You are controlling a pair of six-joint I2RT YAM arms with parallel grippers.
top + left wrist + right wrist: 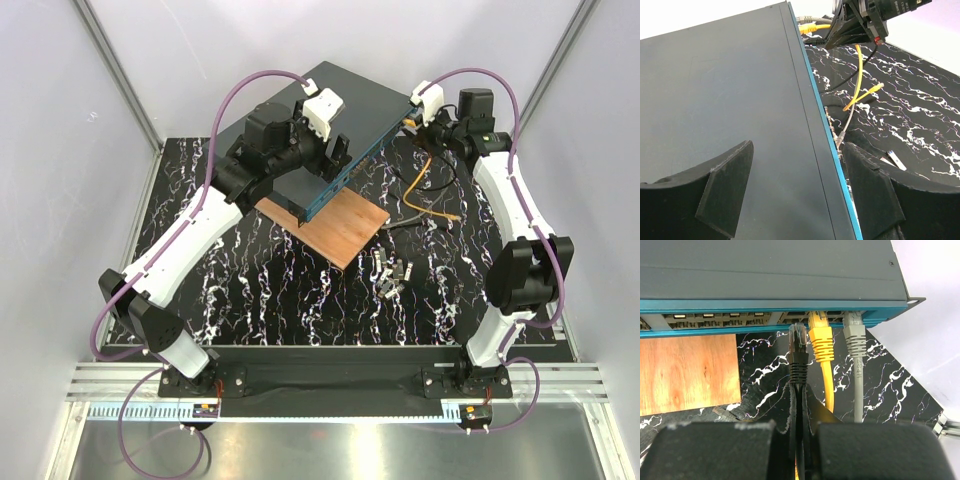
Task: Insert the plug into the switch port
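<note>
The switch point(350, 105) is a flat dark grey box with a teal front face, its ports point(720, 317) in a row. My right gripper point(801, 385) is shut on a black cable just behind its clear plug point(798, 335). The plug's tip is level with the lower edge of the face, below a free port point(792, 316) and outside it. The other end of a plugged-in yellow cable lies loose on the table. My left gripper point(797, 150) is open, one finger over the switch's top point(730, 100) and the other in front of the teal edge.
A yellow cable point(821, 340) and a grey cable point(855, 337) are plugged in just right of the black plug. A wooden board point(340, 225) lies under the switch's front. Several small grey modules point(392, 272) lie on the marbled table. White walls enclose the cell.
</note>
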